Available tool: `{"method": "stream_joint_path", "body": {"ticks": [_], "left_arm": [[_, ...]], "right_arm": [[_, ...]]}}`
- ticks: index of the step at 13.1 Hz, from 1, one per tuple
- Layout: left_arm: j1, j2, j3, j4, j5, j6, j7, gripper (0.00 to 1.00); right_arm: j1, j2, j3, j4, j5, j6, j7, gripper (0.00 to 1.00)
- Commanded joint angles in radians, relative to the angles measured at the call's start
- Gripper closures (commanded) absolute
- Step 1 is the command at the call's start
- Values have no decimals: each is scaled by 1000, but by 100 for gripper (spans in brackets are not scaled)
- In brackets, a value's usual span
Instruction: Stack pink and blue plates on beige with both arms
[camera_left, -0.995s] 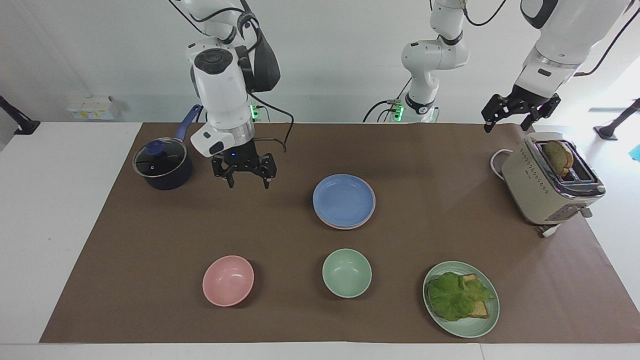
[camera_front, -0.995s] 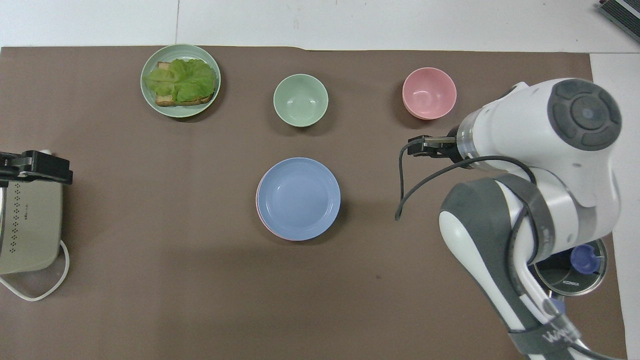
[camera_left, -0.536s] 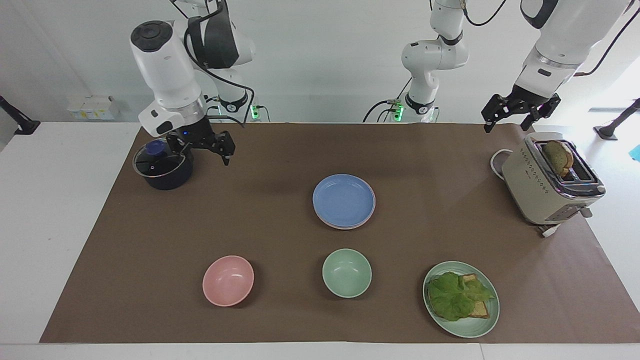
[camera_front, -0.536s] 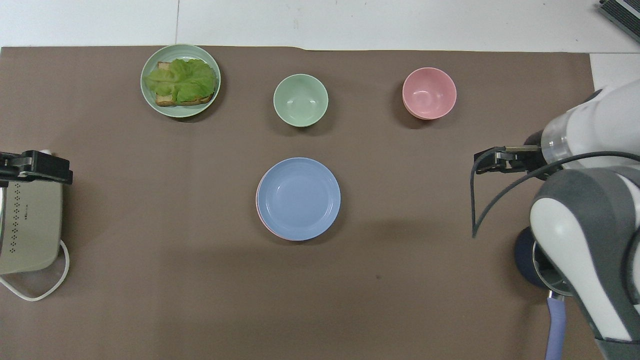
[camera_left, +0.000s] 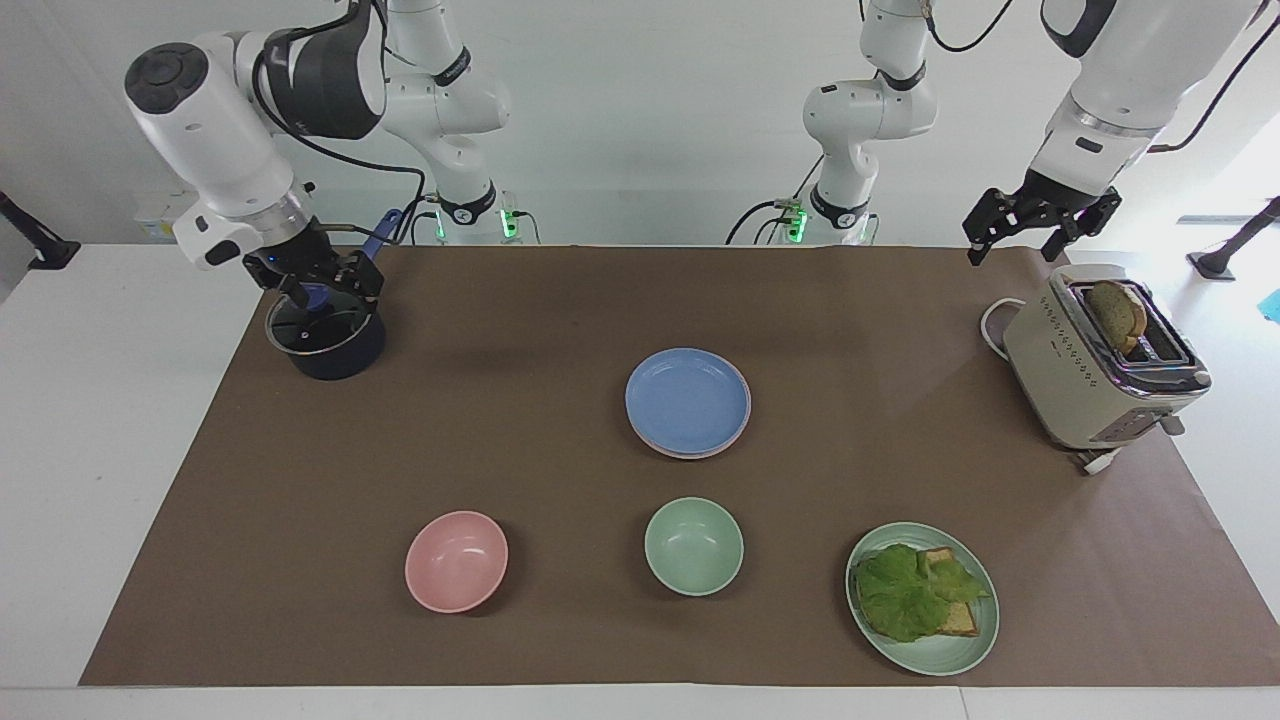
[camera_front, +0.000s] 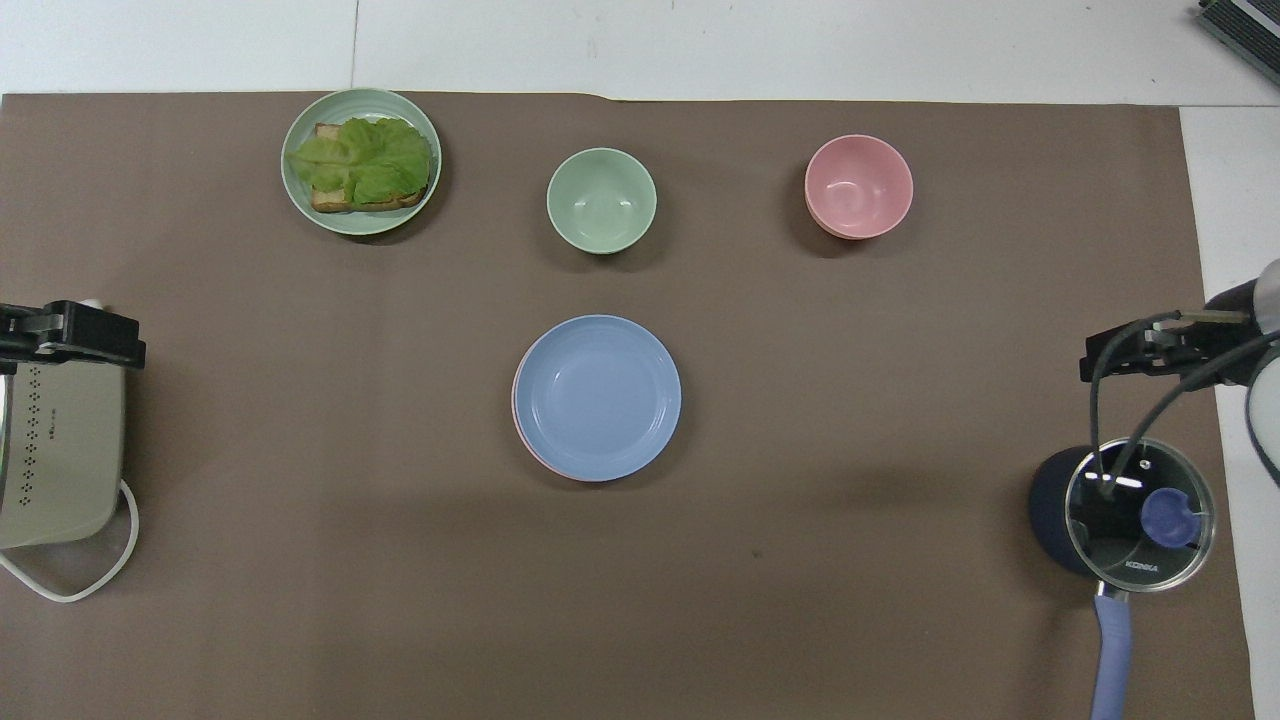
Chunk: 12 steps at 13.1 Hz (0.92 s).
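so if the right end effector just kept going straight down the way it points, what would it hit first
Most likely the brown mat beside the dark pot: the right end effector hangs open high above it, fingers pointing down. Depth is hard to judge, so it may land nearer the pot.

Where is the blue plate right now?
The blue plate sits mid-table atop a pink plate whose rim peeks out, nearer the robots than the green bowl.

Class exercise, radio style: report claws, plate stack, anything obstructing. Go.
Left claw open, empty, above toaster. Right claw open, empty, above mat beside lidded pot. Blue plate tops stack; pink rim showing beneath. Nothing on stack.
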Motion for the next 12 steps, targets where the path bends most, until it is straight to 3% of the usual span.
{"method": "stream_joint_path", "body": {"ticks": [1,9,12], "left_arm": [[11,-5,-9,10,20,-21,10,0],[11,-5,-9,8,20,-21,10,0],[11,-5,-9,10,20,-21,10,0]], "right_arm": [[-21,-49,12,-2,-8,-8,-19,0],[14,-55,32,228,-25,-157,37,0],[29,-72,42,220,-39,-160,34,0]]}}
